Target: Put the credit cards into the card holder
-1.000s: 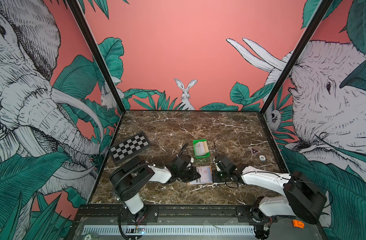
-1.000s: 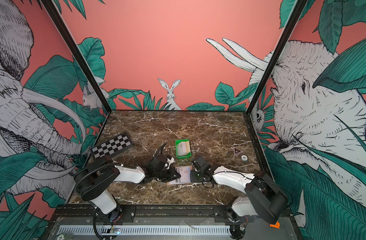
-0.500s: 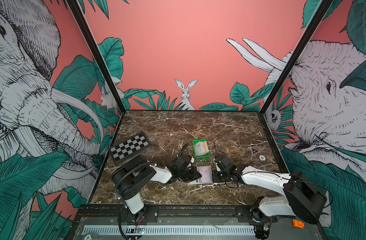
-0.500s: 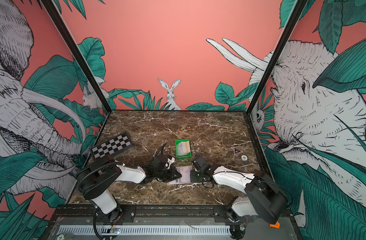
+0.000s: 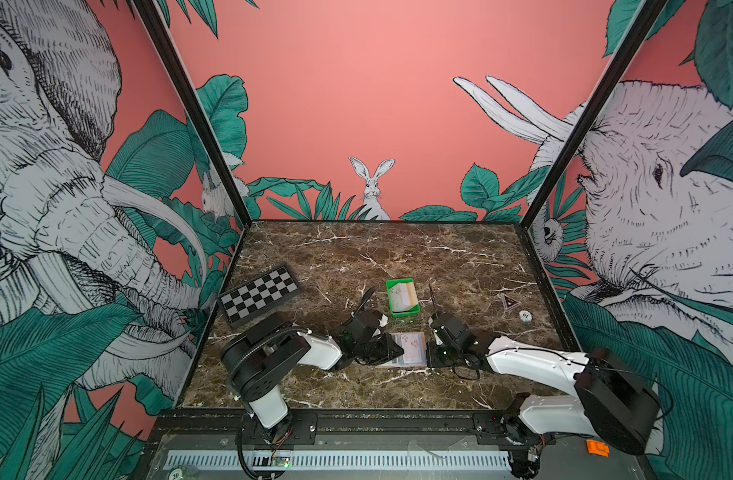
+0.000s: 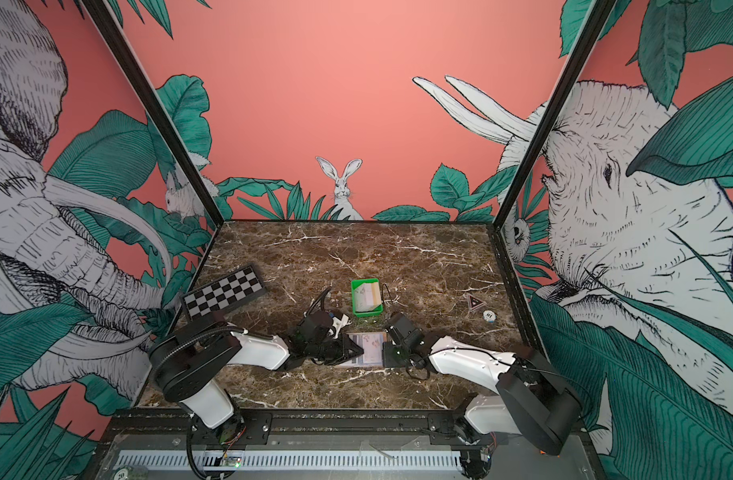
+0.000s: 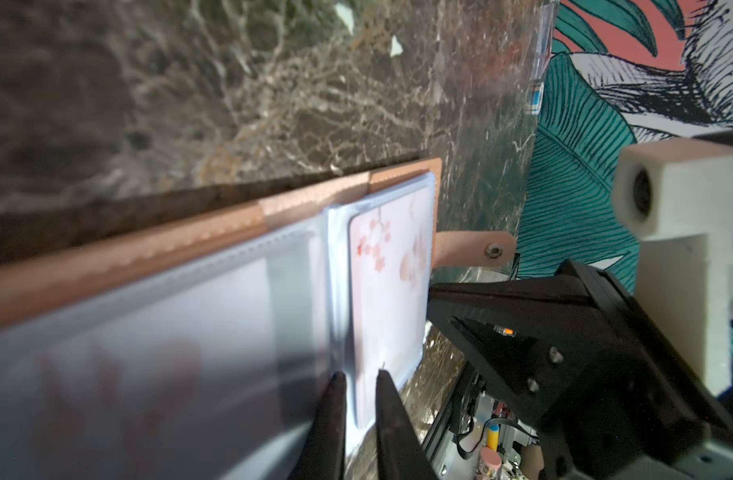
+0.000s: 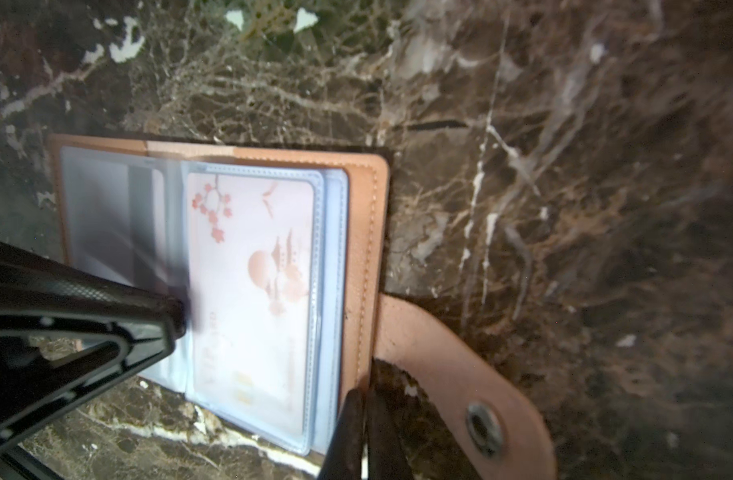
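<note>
The left end effector point(image 7: 360, 380) parted astride card point(image 7: 387, 286) (right end effector point(image 8: 364, 401) clenched at card holder point(image 8: 366, 232)).

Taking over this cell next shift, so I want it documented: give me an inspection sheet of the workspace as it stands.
Surface: dark veined marble tabletop.
Job's things: card holder lies open between the arms; one blossom-print card sits in its top sleeve; more cards are in the green tray.
Clutter: checkerboard at left; poker chip and triangle sticker at right.
Grippers: left gripper has its jaws slightly apart astride the sleeve edge, grip unclear; right gripper is shut, tips at the holder's cover beside the strap.
Cables: black leads loop at both wrists, off the holder.
Surroundings: jungle mural walls, black frame posts.
</note>
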